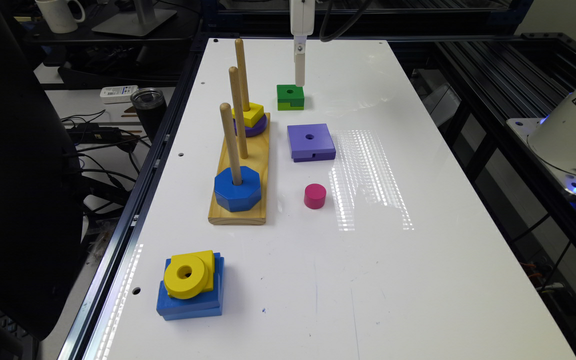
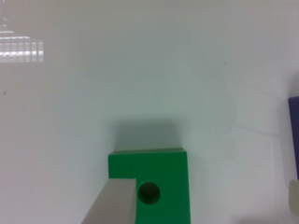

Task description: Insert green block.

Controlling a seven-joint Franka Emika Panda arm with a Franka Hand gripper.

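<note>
The green block (image 1: pixel 290 96) lies flat on the white table (image 1: pixel 368 280), dark green on top and lime below, with a round centre hole and a notch in its side. My gripper (image 1: pixel 300 79) comes straight down from above and is still well above the block. In the wrist view the green block (image 2: pixel 159 172) sits low in the picture. One grey finger (image 2: pixel 114 205) overlaps its edge beside the hole, and a pale tip at the picture's border looks like the other. The gripper (image 2: pixel 205 186) is open and holds nothing.
A wooden base (image 1: pixel 240 175) with three upright pegs stands toward the exterior view's left. It carries a blue octagon (image 1: pixel 237 188) and a yellow piece on a purple ring (image 1: pixel 251 120). A purple square (image 1: pixel 311 142), a pink cylinder (image 1: pixel 315 195) and a blue-and-yellow stack (image 1: pixel 190 285) lie nearby.
</note>
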